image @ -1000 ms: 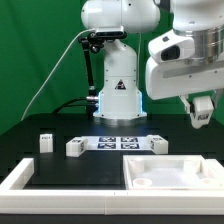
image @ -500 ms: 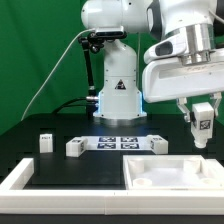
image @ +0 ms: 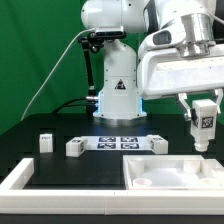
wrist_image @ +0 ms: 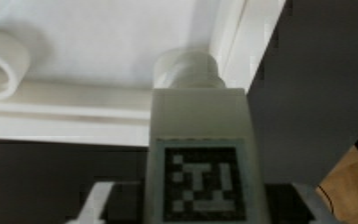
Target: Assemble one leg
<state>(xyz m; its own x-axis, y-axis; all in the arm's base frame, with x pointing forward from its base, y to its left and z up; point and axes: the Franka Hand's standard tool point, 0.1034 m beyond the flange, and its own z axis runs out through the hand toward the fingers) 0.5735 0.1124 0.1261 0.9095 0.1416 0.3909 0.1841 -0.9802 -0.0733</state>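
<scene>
A black table holds, from the exterior view's left, one spare leg, a second spare leg, the marker board and a third spare leg. Nearer lies a white rimmed panel. At the right, the gripper is clenched on the leg, upright in the air above the panel.

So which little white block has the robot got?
Find the big white panel at the exterior view's right. Above it hangs the leg, pinched in the jaws. It's the only one in the air; the other legs sit on the table.
</scene>
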